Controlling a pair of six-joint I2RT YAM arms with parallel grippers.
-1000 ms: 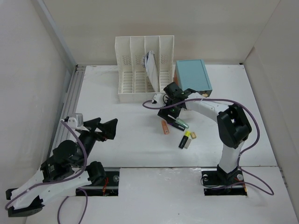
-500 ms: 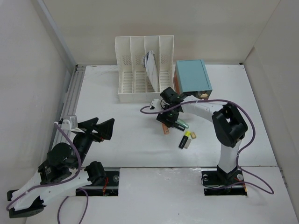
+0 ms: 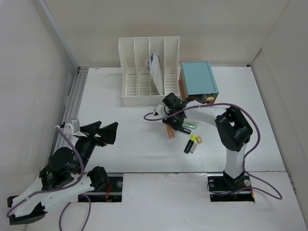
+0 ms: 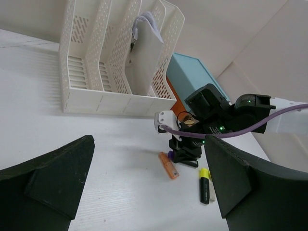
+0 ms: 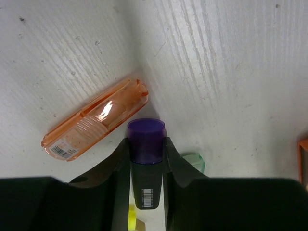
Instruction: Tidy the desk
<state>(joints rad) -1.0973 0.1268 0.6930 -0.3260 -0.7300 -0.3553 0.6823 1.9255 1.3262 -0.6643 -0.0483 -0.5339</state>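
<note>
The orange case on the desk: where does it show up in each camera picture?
Top external: orange case at centre, just below the right gripper.
Left wrist: lower middle, left of that gripper.
Right wrist: left of centre, beside the purple-capped marker.
Shared landmark: the right gripper, beside it in each.

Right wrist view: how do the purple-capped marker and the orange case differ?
The purple-capped marker is dark and round; the orange case is flat and see-through. The marker is pinched between the right fingers; the case lies free on the desk. The marker points up the frame; the case lies slanted. Both carry barcodes.
</note>
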